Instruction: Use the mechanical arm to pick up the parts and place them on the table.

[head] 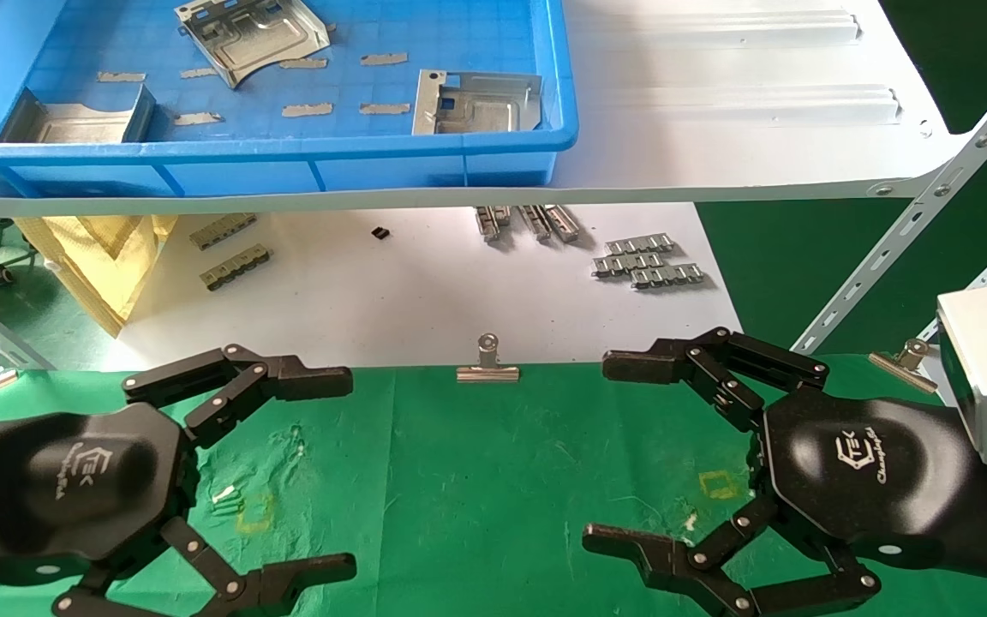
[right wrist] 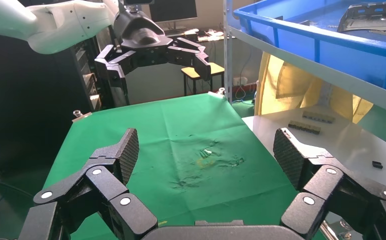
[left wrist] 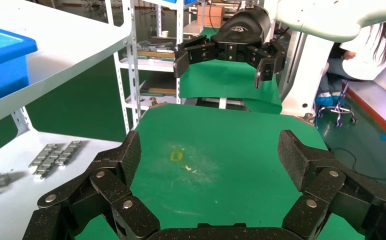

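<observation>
Three silver-grey sheet-metal parts (head: 249,34) (head: 476,103) (head: 74,120) lie in a blue tray up on the white shelf; one part (right wrist: 376,12) shows at the tray's rim in the right wrist view. Both mechanical arms hover high over the green table (head: 476,480), facing each other. My left gripper (head: 335,476) (left wrist: 211,160) is open and holds nothing. My right gripper (head: 613,452) (right wrist: 206,155) is also open and holds nothing. Between each pair of fingers green cloth with a yellow square mark (head: 720,484) and small whitish bits shows.
The blue tray (head: 288,158) stands on the white shelf (head: 716,128), which overhangs a white sheet surface (head: 416,291) holding small ribbed strips (head: 648,261). Binder clips (head: 487,364) (head: 905,360) pin the cloth's far edge. A slanted shelf brace (head: 913,248) rises at right.
</observation>
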Controlling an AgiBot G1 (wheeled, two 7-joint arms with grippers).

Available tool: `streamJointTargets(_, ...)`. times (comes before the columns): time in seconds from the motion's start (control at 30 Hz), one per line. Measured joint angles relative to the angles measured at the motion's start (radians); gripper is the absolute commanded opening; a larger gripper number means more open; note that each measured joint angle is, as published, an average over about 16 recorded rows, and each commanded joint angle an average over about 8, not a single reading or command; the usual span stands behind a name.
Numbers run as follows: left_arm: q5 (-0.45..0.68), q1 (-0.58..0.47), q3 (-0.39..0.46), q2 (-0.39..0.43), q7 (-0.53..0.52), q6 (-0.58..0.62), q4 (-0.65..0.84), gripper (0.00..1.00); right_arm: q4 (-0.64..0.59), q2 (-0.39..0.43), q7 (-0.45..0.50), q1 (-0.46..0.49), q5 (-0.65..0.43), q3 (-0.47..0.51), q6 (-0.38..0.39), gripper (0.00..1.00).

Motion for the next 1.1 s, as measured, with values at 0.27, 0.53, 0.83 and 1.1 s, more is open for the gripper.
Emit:
streamJointTargets(0.27,0.0,0.0,0.0,0.0,0.0,0.0,0.0,1.0,0.0,0.0,0.0,0.0,0.0,0.0,0.0,1.0)
streamJointTargets(0.53,0.0,0.0,0.0,0.0,0.0,0.0,0.0,1.0,0.0,0.0,0.0,0.0,0.0,0.0,0.0,0.5)
streamJointTargets(0.83,0.0,0.0,0.0,0.0,0.0,0.0,0.0,1.0,0.0,0.0,0.0,0.0,0.0,0.0,0.0,0.0)
streamJointTargets(1.1,0.0,0.0,0.0,0.0,0.0,0.0,0.0,1.0,0.0,0.0,0.0,0.0,0.0,0.0,0.0,0.0)
